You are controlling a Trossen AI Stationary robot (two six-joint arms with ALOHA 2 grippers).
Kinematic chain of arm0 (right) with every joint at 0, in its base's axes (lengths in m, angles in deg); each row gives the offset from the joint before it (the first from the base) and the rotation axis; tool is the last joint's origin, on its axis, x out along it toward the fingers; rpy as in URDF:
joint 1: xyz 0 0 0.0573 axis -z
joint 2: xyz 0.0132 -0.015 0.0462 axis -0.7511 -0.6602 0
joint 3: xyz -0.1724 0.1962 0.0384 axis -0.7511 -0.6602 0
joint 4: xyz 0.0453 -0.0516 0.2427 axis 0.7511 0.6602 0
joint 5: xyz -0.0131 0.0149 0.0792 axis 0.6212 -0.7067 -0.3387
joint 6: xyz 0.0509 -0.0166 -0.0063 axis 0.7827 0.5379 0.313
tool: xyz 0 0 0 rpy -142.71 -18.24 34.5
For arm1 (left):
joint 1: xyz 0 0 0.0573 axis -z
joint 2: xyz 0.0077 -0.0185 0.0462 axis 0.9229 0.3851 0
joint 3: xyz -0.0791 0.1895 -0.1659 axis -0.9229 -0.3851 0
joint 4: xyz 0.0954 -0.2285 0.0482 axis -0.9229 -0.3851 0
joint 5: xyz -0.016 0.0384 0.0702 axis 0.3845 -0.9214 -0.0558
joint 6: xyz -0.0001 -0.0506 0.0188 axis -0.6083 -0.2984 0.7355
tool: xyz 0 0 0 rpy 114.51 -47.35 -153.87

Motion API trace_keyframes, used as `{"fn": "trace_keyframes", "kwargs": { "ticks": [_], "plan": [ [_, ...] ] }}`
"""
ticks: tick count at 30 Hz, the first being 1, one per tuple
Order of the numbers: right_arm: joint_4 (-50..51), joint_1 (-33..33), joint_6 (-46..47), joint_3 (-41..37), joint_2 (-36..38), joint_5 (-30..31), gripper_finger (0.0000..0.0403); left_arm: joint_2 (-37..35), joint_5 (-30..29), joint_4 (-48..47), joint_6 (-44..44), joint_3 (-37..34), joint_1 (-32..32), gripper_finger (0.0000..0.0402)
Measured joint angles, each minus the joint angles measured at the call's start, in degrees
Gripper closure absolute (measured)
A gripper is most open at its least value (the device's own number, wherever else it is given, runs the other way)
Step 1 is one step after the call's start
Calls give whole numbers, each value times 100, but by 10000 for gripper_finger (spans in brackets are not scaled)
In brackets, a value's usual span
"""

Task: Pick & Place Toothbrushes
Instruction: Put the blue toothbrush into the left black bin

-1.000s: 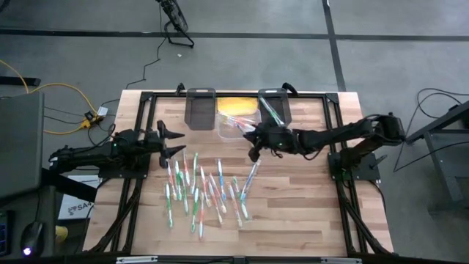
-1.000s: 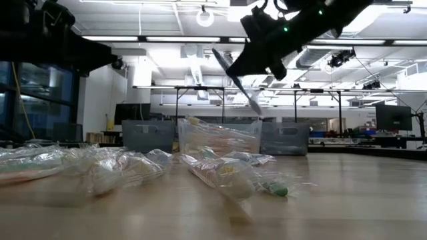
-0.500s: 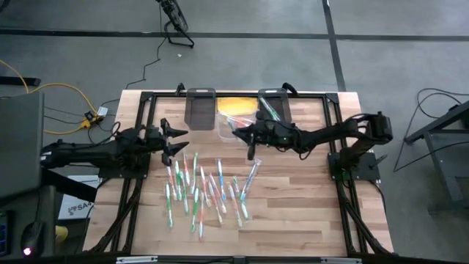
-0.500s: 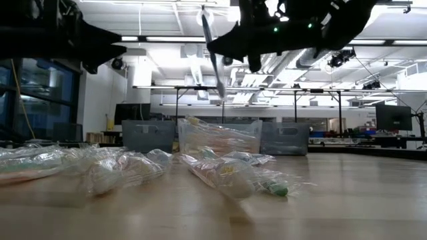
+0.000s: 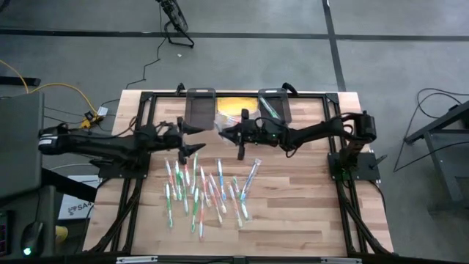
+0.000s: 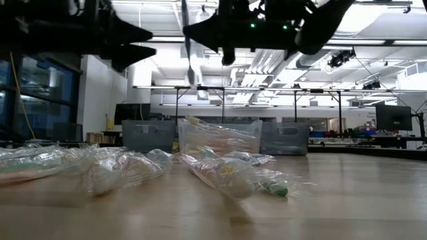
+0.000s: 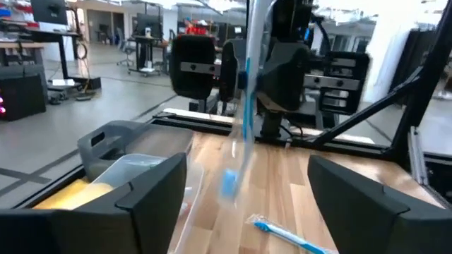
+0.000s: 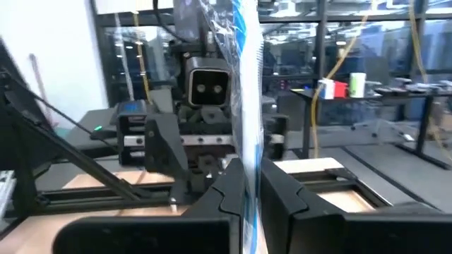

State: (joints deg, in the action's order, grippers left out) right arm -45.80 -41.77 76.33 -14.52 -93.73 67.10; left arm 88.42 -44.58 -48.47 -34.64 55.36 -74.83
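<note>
Wooden tabletop (image 5: 293, 220), toothbrushes (image 5: 205, 189) scattered mid-board. My right hand (image 5: 239, 136) pinches one wrapped toothbrush (image 8: 247, 106) aloft. Left hand (image 5: 192, 147) gapes wide, holding nothing.

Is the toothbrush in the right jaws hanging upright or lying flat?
Upright. In the right wrist view the wrapped blue toothbrush stands vertically, pinched between the right gripper's shut jaws; the low view shows it held above the table.

Two dark bins (image 5: 200, 107) flank a clear bin (image 5: 233, 123)
</note>
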Motion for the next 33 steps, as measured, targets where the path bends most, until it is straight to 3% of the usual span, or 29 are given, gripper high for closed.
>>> {"fn": "trace_keyframes", "kwargs": {
  "ticks": [9, 18, 23, 33],
  "plan": [
    [165, -3, -107, 259, -131, -148, 388, 1072, -106, -10, 96, 758, 0, 105],
    [88, -4, -108, 268, -134, -161, 388, 1862, 257, -14, 71, 1402, 0, 105],
    [202, -4, -107, 268, -134, -162, 388, 1892, -126, -102, 60, 1445, 0, 105],
    [244, -4, -107, 268, -134, -162, 388, 1893, -138, -148, -105, 1445, 0, 105]
  ]
}}
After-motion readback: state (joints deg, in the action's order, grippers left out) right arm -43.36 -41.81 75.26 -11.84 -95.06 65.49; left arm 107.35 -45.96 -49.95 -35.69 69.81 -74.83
